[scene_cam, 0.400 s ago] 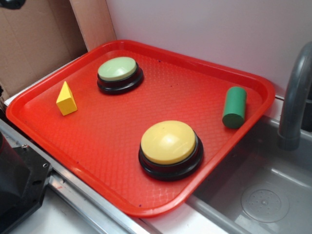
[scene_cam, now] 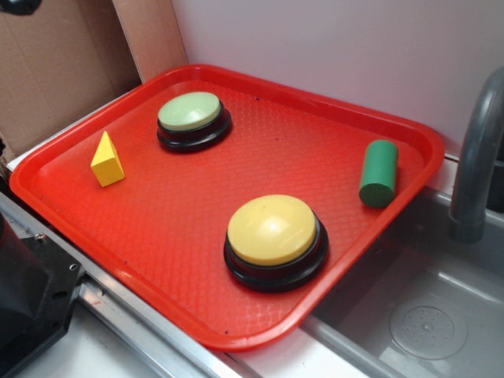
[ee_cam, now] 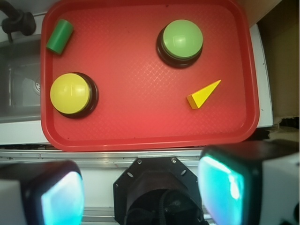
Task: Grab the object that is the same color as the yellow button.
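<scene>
Gripper (ee_cam: 140, 192) jaws stand wide apart, holding nothing; yellow pyramid (ee_cam: 202, 95) lies untouched on red tray (ee_cam: 140, 131).

The claw (ee_cam: 140, 192) has two bulky dark fingers (ee_cam: 234, 187) with glossy teal-lit pads, above a black screwed mount.

The red tray (scene_cam: 394, 126) looks like bumpy, shiny plastic. The yellow button (scene_cam: 272, 228) is smooth plastic. The sink (scene_cam: 441, 315) looks like dull grey metal.

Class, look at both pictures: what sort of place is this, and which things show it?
Probably a toy kitchen test bench: a grey sink basin with a faucet, a red tray of toys beside it, and cardboard behind.
</scene>
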Controlling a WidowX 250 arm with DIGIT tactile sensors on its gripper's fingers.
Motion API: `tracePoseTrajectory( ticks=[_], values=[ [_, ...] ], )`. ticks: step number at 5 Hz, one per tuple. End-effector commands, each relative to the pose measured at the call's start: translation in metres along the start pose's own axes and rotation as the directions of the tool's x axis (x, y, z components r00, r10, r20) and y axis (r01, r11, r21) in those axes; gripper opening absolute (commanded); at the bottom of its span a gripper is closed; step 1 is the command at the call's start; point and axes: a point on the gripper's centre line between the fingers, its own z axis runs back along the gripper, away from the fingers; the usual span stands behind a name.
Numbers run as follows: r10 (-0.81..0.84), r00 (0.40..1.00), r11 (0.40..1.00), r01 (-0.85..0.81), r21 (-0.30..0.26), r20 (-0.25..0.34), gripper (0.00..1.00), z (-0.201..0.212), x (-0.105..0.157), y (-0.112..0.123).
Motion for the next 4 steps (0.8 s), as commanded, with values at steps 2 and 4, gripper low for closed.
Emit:
tracePoseTrajectory(
  ticks=[2,4],
  values=[
    [0.46,0.885,0.882,-0.465,0.078,0.076,1.0,-0.068,0.003,0.055],
    [0.606,0.779,0.761,-0.627,0.169,0.16,1.0,-0.13,0.024,0.092]
  ],
)
